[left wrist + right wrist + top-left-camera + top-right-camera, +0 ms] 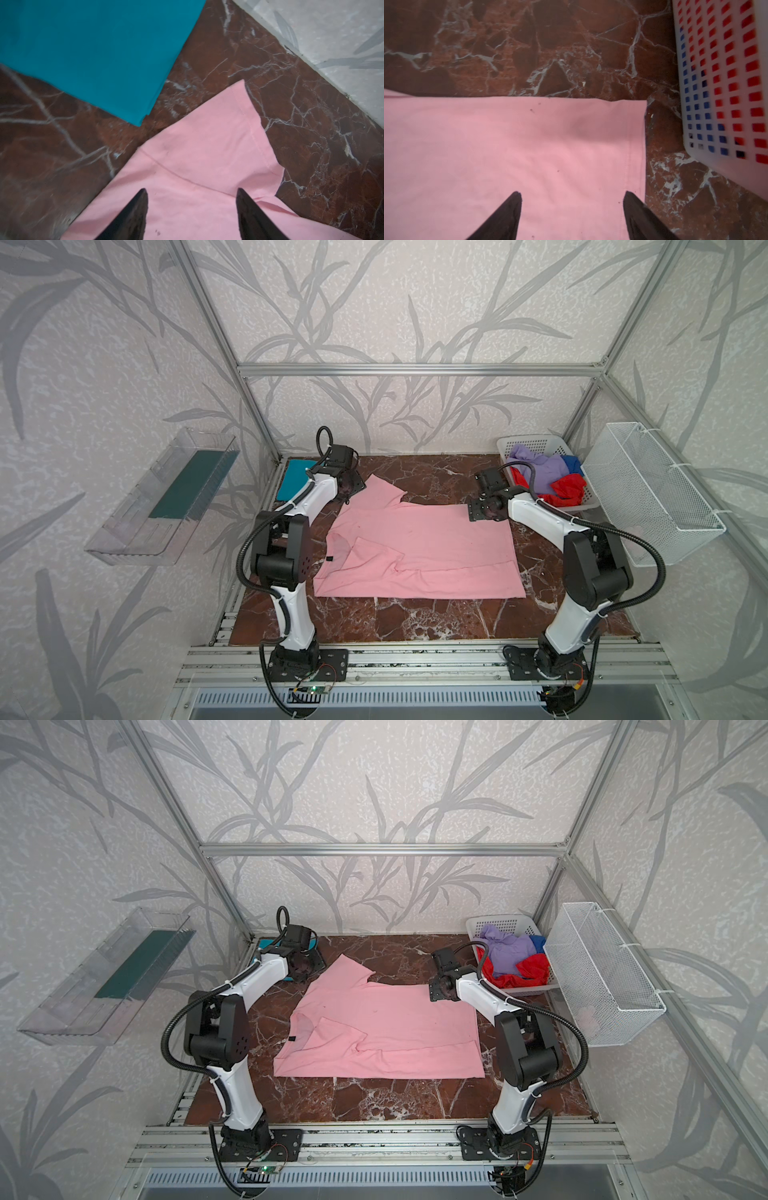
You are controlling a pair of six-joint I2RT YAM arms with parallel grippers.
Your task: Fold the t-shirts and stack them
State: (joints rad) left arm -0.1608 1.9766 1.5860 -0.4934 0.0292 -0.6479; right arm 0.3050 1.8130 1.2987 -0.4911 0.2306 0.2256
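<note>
1. Red-brown marbled desk [415, 622] inside leaf-patterned walls; its front strip is bare.
2. Pink shirt [436, 547] lies mid-desk, near side folded over, dark neck label showing.
3. Basket [532, 445], back right, holds crumpled shirts [544, 468].
4. Teal shirt [291, 483] lies folded back left, apart from the pink sleeve [239, 135].
5. Left gripper [191, 190] is spread over the sleeve; right gripper [571, 192] is spread over the pink shirt's far right corner. Neither holds anything.

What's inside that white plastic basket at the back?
Crumpled shirts fill the white perforated basket: a lavender shirt lies on top, with a red shirt and a blue shirt beside it. Whatever lies beneath that pile is covered.
</note>
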